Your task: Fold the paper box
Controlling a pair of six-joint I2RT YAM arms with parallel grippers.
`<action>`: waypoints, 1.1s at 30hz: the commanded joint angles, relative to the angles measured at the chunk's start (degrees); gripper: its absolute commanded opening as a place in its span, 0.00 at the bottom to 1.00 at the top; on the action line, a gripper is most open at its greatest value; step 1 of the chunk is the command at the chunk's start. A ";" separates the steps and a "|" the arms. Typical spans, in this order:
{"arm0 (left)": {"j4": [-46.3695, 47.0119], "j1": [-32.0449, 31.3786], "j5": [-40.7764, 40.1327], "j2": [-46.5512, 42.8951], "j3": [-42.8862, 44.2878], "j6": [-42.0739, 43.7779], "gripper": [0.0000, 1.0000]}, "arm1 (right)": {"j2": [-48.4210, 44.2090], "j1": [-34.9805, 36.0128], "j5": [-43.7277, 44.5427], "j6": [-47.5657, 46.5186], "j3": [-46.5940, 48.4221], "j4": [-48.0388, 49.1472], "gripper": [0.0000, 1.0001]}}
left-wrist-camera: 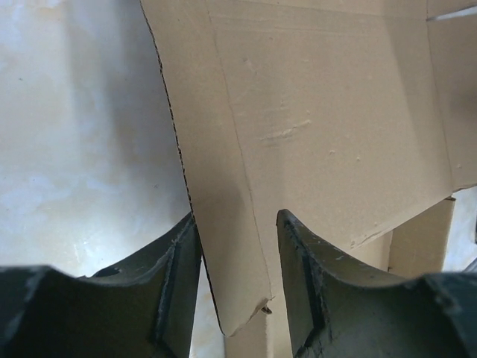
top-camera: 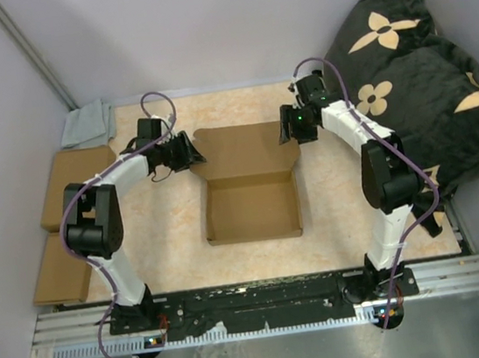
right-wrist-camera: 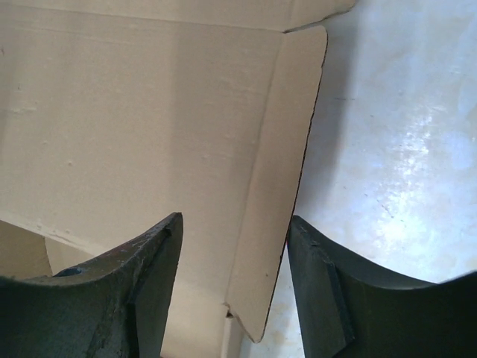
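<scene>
You are looking at the paper box (top-camera: 249, 186) sitting in the middle of the table (top-camera: 342, 218), its near half already standing as a shallow tray (top-camera: 253, 214) and its lid (top-camera: 244, 147) lying open toward the far edge; the left claw (top-camera: 190, 153) is straddling the lid's left side flap (left-wrist-camera: 223, 224) with its jaws released, and the right claw (top-camera: 286, 125) is doing the same over the right side flap (right-wrist-camera: 276, 186); neither is clenching cardboard, as far as the wrist views are showing. The risk, as I am judging it, is lying in those thin edges; if one claw is closing or lifting ahead of the other, the lid is likely twisting and dragging the light tray across the smooth table; if a finger is biting away from the crease, the flap is probably buckling in the wrong place or slipping free.
</scene>
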 commanded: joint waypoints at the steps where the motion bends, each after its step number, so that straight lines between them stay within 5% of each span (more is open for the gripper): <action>1: -1.22 -2.01 -3.62 -0.78 2.61 3.79 0.49 | 0.05 2.27 3.45 -2.06 3.55 -2.26 0.58; 5: -2.87 -3.74 -7.67 -0.84 3.53 5.72 0.37 | -0.02 3.17 5.04 -2.37 3.53 -2.69 0.56; 10: -5.29 -6.45 -15.82 -1.95 4.38 8.46 0.01 | -0.40 3.92 6.81 -3.03 3.67 -3.70 0.56; 33: 16.02 -13.14 -28.92 -23.16 -15.09 13.67 0.00 | -5.72 3.88 -1.87 -5.46 3.98 -4.55 0.56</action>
